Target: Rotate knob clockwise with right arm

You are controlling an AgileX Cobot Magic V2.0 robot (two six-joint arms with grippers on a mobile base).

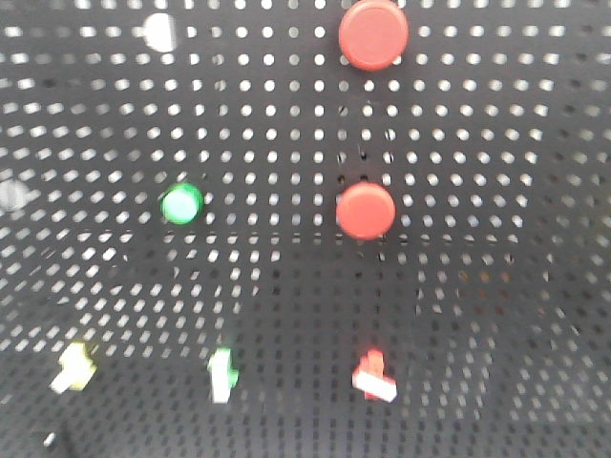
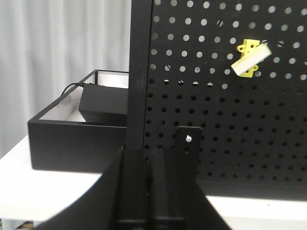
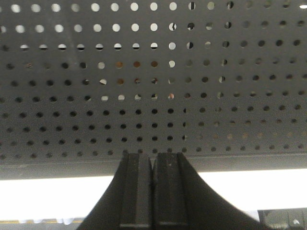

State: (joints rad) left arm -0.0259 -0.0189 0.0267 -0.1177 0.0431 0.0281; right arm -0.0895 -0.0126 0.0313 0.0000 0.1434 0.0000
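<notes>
Currently on approach: my right pincer (image 3: 153,158) is fully closed and empty, facing the black perforated metal panel (image 3: 153,96). Next: open, then align on the red-and-white rotary knob (image 1: 374,377), the likely target.

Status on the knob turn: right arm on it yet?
Done: nothing visible. In hand: the right gripper is shut on nothing, facing bare pegboard with no knob in its view. The front view shows the yellow knob, green knob and red knob on the bottom row, no gripper near them. Remaining: reach a knob, grip it, turn clockwise. The left gripper is shut by the panel's edge.
</notes>
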